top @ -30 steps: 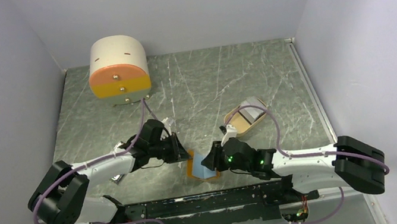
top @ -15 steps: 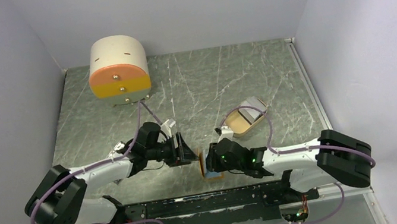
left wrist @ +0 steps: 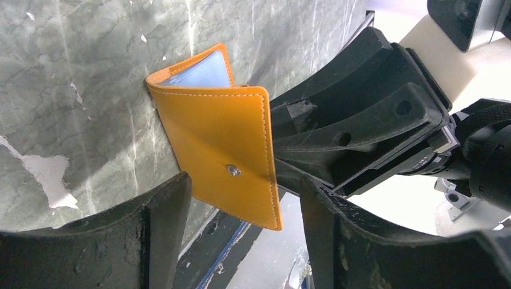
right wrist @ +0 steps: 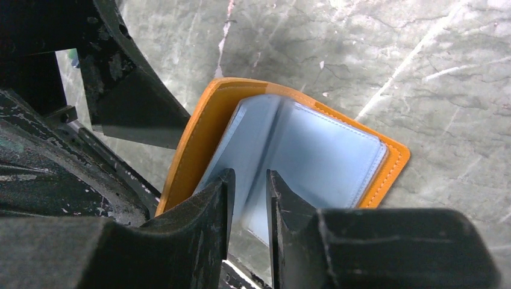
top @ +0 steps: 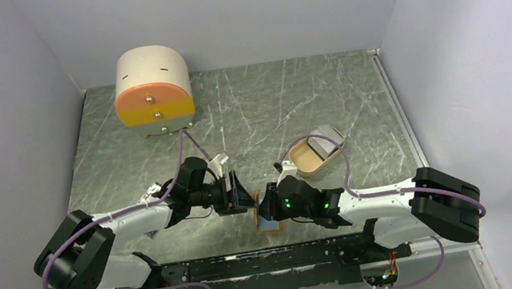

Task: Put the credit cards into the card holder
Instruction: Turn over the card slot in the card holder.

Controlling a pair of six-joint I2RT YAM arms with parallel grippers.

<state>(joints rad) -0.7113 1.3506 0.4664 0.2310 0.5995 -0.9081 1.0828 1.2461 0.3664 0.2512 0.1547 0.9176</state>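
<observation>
The holder (left wrist: 220,150) stands half open on the table between both grippers. The left gripper (left wrist: 244,201) is spread wide around its orange cover. The right gripper (right wrist: 250,183), nearly closed, is poised at its pale blue inner leaf.

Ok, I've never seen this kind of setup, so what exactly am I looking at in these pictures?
Two robot arms are bolted at the near edge of a marbled table. One picture looks down from above; the other two come from cameras on each wrist. The right fingers are slightly apart at a pale blue inner sleeve of the orange card holder, which is half open. The left fingers stand open either side of its orange cover, not gripping. Farther back sit a round drawer box and a tan oval tray with a pale card in it.
</observation>
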